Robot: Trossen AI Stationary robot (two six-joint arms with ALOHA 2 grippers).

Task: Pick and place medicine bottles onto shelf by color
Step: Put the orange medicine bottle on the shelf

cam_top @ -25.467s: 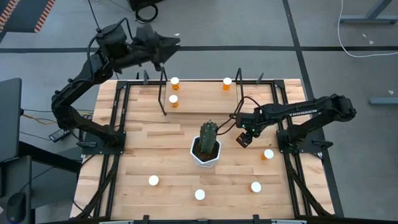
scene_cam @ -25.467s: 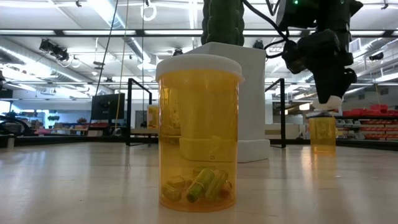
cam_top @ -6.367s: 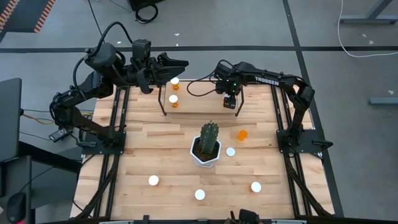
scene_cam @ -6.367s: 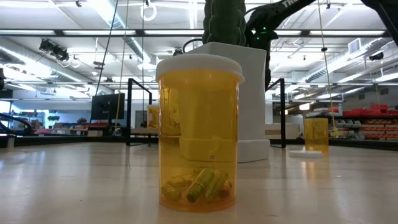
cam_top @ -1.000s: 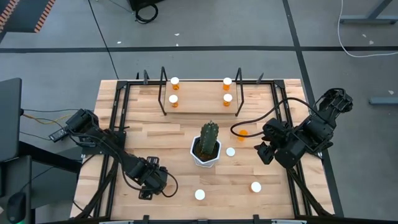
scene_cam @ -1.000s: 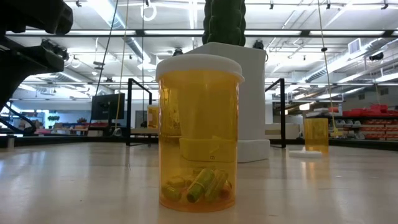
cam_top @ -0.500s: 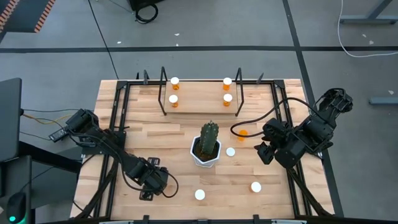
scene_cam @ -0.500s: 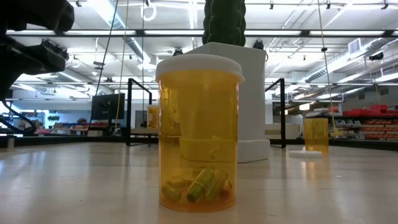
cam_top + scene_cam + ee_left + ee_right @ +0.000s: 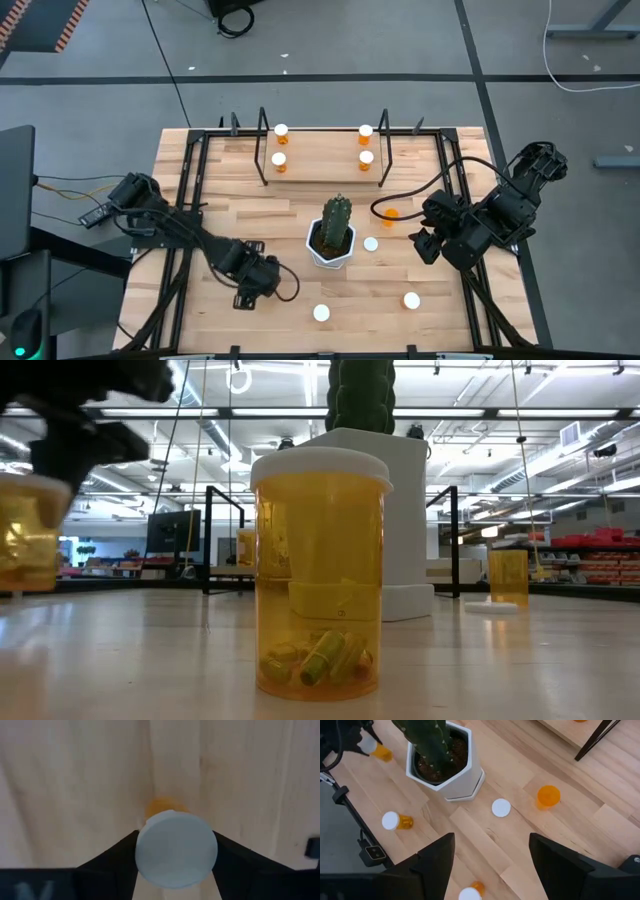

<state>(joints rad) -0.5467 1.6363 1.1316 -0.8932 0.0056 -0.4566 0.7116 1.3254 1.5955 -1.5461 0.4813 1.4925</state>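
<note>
The left jaws (image 9: 175, 865) are clamped on a medicine bottle (image 9: 176, 848), one dark finger (image 9: 117, 854) pressed against each side just under its white cap. In the low view that bottle (image 9: 28, 535) hangs clear of the surface (image 9: 500, 660), so by my reading the pick is done and the carry to the shelf (image 9: 320, 165) is the step in hand. Seen from above, these jaws (image 9: 255, 282) sit well short of the shelf, with the cactus (image 9: 334, 232) in its white pot off to one side of the straight path.

Four capped bottles stand on the shelf, two near each end. The next move calls for more lift, a route that skirts the cactus, then an upright set-down in a free spot among bottles of matching contents. I cannot tell the colour of what the held bottle contains.

The right jaws (image 9: 490, 865) stand apart and empty, waiting near the surface's edge. Ahead of them lie a loose white cap (image 9: 501, 808) and an uncapped orange bottle (image 9: 548, 796), close together. Other bottles are left on the surface, including the one nearest the low camera (image 9: 320, 570).
</note>
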